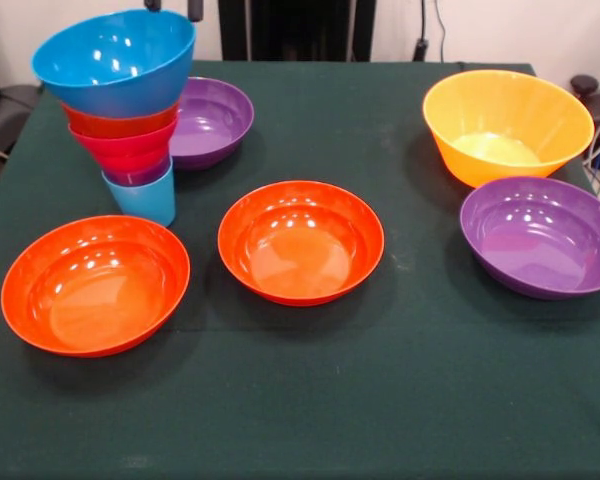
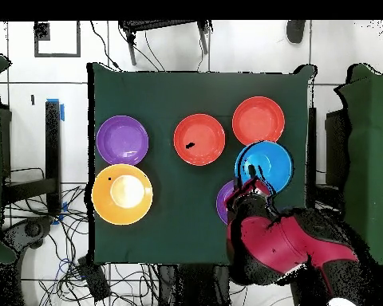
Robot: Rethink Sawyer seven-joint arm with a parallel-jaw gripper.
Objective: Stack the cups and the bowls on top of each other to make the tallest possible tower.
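On the table's left side in the front view, the tower (image 1: pixel 130 110) stands: light blue cup (image 1: pixel 145 198) lowest, then a purple rim, pink and orange bowls, medium blue bowl (image 1: pixel 115 60) widest on top. One wide purple bowl (image 1: pixel 212 122) sits just behind it, partly hidden. Two orange-red bowls (image 1: pixel 95 285) (image 1: pixel 301 241) lie in front, apart from each other. The yellow-orange bowl (image 1: pixel 507 125) and second purple bowl (image 1: pixel 542 236) sit close together at right. Gripper (image 1: pixel 172 7) tips show just above the blue bowl (two dark stubs, spread apart, holding nothing).

Overhead view: the red arm (image 2: pixel 274 243) reaches over the table (image 2: pixel 179 96) edge, its gripper above the blue bowl's rim.
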